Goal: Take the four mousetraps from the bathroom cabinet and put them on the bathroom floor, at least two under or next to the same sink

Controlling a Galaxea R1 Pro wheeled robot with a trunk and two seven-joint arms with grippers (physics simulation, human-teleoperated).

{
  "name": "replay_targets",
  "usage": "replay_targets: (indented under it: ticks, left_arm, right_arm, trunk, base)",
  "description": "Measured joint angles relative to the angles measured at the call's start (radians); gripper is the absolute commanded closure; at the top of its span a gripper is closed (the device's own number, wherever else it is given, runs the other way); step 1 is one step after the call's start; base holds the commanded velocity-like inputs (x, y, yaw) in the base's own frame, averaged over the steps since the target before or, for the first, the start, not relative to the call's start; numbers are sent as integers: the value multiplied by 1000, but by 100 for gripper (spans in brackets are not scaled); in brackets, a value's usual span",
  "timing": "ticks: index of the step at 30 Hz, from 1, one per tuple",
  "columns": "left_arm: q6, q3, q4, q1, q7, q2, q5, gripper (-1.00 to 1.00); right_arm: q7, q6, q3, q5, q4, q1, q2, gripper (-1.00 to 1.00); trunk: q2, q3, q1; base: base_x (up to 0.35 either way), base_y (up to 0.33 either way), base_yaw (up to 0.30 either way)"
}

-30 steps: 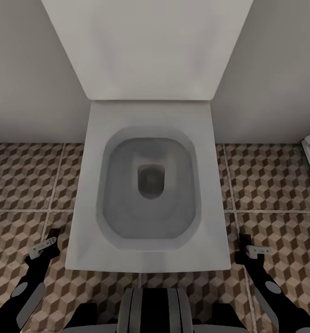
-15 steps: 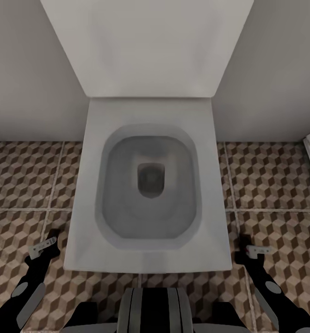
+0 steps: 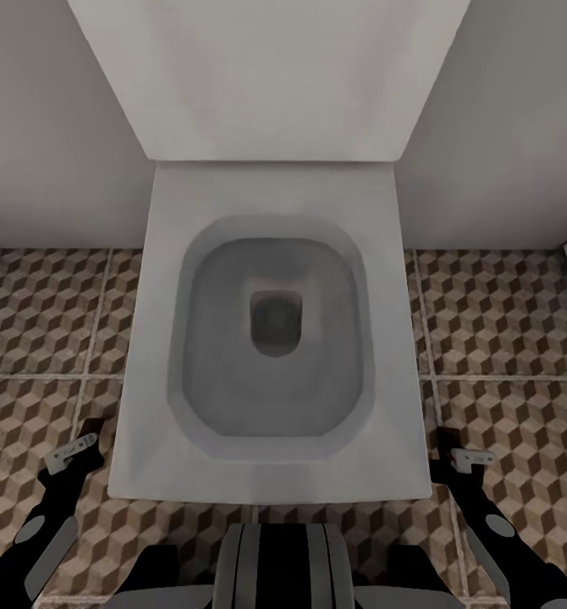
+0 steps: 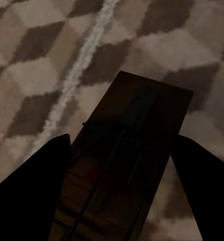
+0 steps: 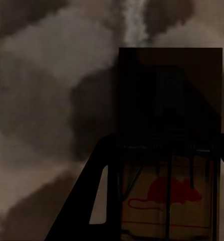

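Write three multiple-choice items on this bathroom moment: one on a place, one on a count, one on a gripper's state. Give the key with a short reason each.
1. Where is the toilet relative to the robot?
A. Directly ahead, between the arms
B. Far off to its left
C. Behind a cabinet

2. How many mousetraps are held in all?
A. None
B. Two
C. Four

3. The right gripper is:
A. Open and empty
B. Shut on a mousetrap
C. Holding a towel

Key: A, head view centres it between both arms; B, the left gripper holds one mousetrap and the right another; B, its fingers flank the board over the bathroom floor.
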Motion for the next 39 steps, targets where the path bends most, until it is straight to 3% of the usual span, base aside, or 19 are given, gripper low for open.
replay_targets:
  ticks: [30,39]
  left_arm:
    - [-7,-6,-16,0,-13,-13,1,100]
    - [-9,-3,-16,0,-9,-6,-3,100]
  right_arm:
    - [0,-3,-6,2,-61,0,-2,100]
    - [0,-3,-7,0,-61,0,-2,100]
  trunk:
    - [0,0,0]
    - [0,0,0]
  base:
    - [0,0,0]
    - [0,0,0]
